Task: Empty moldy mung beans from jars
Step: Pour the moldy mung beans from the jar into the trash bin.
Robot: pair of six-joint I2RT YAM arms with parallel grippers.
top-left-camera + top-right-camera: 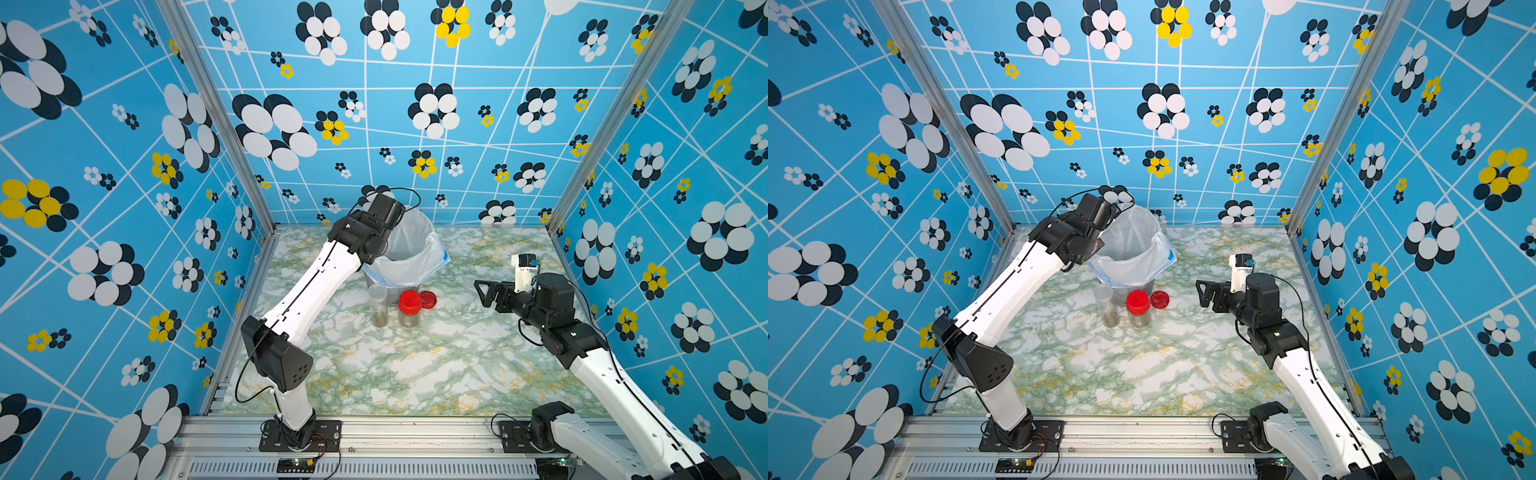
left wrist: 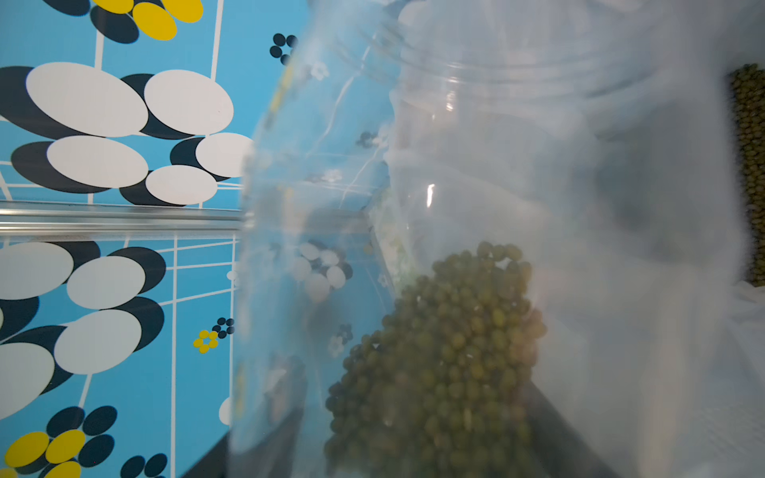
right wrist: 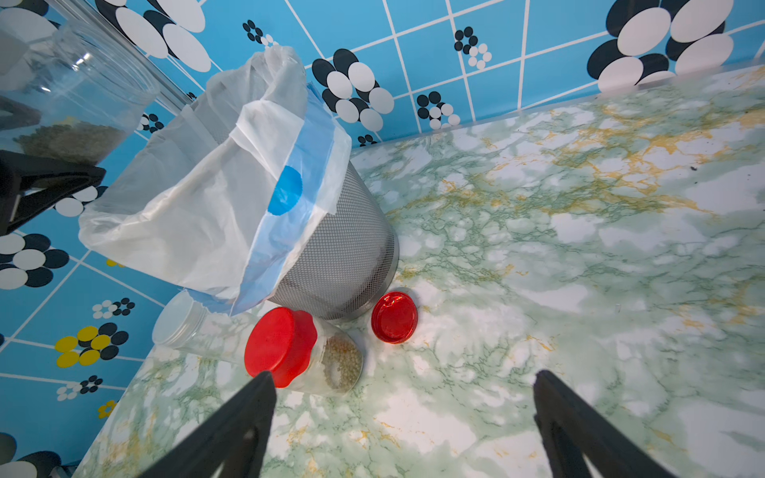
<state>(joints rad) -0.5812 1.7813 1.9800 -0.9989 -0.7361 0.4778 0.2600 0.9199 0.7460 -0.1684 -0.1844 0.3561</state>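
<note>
Blue flower-print walls all round, green-veined marble counter (image 1: 415, 374) underneath. In both top views the left arm (image 1: 307, 286) is stretched over the bag-lined bucket (image 1: 415, 262), and what's below is blocked by the wrist. A slim clear-lidded jar (image 1: 378, 305) and a red-lidded jar (image 1: 409, 309) are stood side by side just in front of the bucket, with a loose red lid (image 1: 428, 300) beside them. The right gripper (image 1: 480, 293) is held wide open off to the side, nothing in it.

Left wrist view: an open jar (image 2: 496, 165) is seen tipped, mung beans (image 2: 439, 364) heaped inside.

Right wrist view: that open jar is clamped by the left gripper (image 3: 49, 136) near the bucket's rim.
</note>
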